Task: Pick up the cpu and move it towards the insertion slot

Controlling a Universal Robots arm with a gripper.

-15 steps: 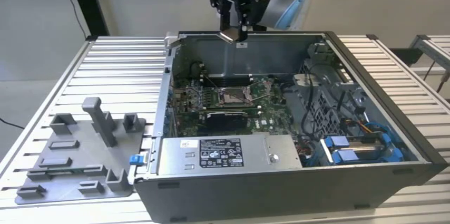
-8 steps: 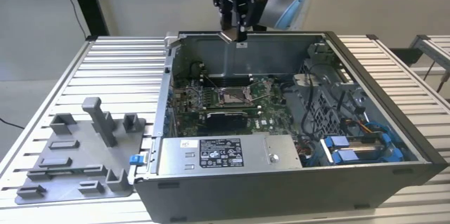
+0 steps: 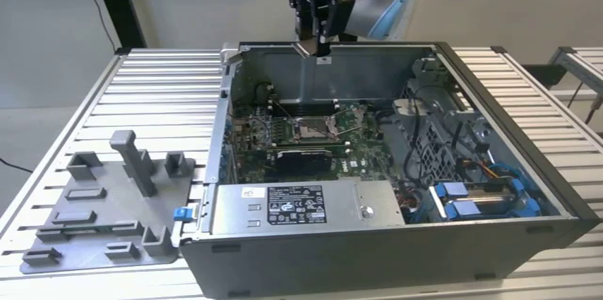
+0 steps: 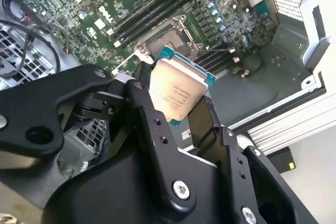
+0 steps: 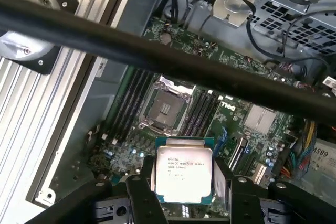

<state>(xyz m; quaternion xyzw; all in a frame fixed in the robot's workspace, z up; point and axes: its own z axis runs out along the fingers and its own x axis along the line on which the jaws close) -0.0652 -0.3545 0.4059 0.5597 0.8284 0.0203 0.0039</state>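
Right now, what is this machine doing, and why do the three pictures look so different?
It is a robot arm with a gripper, a claw with two fingers. One camera stands off to the side and sees the open computer case on a ribbed metal table, with a grey fixture tray beside it. Two more cameras ride on the arm and look down past the claw. In both wrist views the claw pinches the cpu, a flat silvery chip. Below, on the green circuit board, sits the insertion slot, a shiny square socket.
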